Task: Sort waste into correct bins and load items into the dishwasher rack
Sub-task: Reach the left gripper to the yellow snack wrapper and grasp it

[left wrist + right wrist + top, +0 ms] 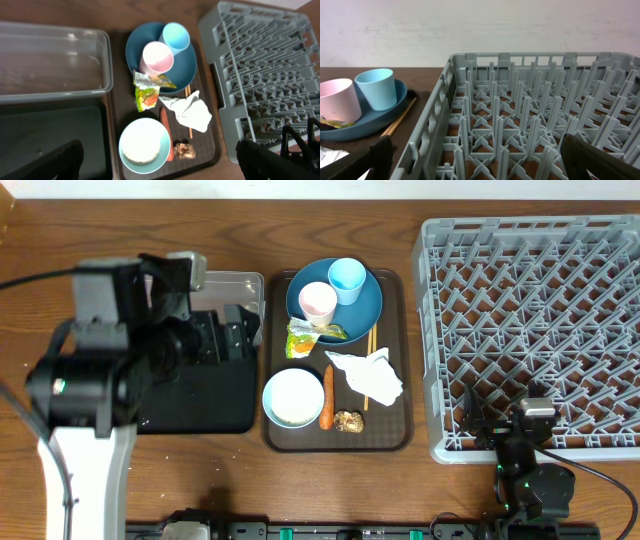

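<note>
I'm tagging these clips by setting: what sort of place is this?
Probably a staged dish-clearing station rather than a real kitchen: a grey dishwasher rack, a serving tray carrying a bowl of rice, and a clear tub and black tray beside it.

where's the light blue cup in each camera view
Overhead: the light blue cup is upper centre, standing on the blue plate.
Left wrist: the cup is at top centre.
Right wrist: the cup is at the left, mid-height.
Shared landmark: the pink cup right beside it in all three views.
</note>
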You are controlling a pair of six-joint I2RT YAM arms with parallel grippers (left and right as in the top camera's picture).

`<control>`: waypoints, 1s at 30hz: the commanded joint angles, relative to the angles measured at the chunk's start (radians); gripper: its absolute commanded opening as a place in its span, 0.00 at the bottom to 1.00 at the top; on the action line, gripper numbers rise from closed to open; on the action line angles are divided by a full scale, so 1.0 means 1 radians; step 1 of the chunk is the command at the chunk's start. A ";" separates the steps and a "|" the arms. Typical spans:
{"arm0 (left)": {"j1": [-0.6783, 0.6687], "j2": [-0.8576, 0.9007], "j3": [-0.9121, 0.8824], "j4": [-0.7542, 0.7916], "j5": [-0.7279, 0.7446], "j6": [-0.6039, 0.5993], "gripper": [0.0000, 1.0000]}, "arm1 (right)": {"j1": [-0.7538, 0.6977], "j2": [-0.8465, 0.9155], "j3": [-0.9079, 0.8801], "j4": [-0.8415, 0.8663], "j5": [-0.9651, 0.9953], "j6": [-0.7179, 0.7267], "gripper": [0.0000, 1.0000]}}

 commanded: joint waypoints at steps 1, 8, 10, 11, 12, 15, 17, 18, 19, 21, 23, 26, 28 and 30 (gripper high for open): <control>0.004 0.051 0.013 -0.005 0.030 -0.007 0.98 | 0.000 -0.003 -0.001 -0.004 -0.003 -0.016 0.99; -0.037 0.156 0.011 0.004 0.030 -0.057 0.87 | 0.000 -0.003 -0.001 -0.004 -0.003 -0.016 0.99; -0.071 0.184 0.008 0.005 0.024 -0.057 0.76 | 0.000 -0.003 -0.001 -0.004 -0.003 -0.016 0.99; -0.089 0.200 0.008 0.006 0.014 -0.057 0.72 | 0.000 -0.003 -0.001 -0.004 -0.003 -0.016 0.99; -0.113 0.221 0.007 0.007 -0.011 -0.065 0.71 | 0.000 -0.003 -0.001 -0.004 -0.003 -0.016 0.99; -0.174 0.283 0.007 0.007 -0.135 -0.112 0.71 | 0.000 -0.003 -0.001 -0.004 -0.003 -0.016 0.99; -0.207 0.328 0.007 0.007 -0.211 -0.129 0.71 | 0.000 -0.003 -0.001 -0.004 -0.003 -0.016 0.99; -0.222 0.352 0.007 0.009 -0.234 -0.129 0.71 | 0.000 -0.003 -0.001 -0.004 -0.003 -0.016 0.99; -0.229 0.369 0.007 0.011 -0.241 -0.131 0.71 | 0.000 -0.003 -0.001 -0.004 -0.003 -0.016 0.99; -0.248 0.412 0.007 0.029 -0.241 -0.145 0.71 | 0.000 -0.003 -0.001 -0.004 -0.003 -0.016 0.99; -0.264 0.453 0.006 0.056 -0.241 -0.161 0.70 | 0.000 -0.003 -0.001 -0.004 -0.003 -0.016 0.99; -0.293 0.526 0.006 0.092 -0.241 -0.162 0.70 | 0.000 -0.003 -0.001 -0.004 -0.003 -0.016 0.99; -0.306 0.576 0.006 0.103 -0.249 -0.163 0.70 | 0.000 -0.003 -0.001 -0.004 -0.003 -0.016 0.99; -0.310 0.615 0.006 0.105 -0.274 -0.162 0.70 | 0.000 -0.003 -0.001 -0.004 -0.003 -0.016 0.99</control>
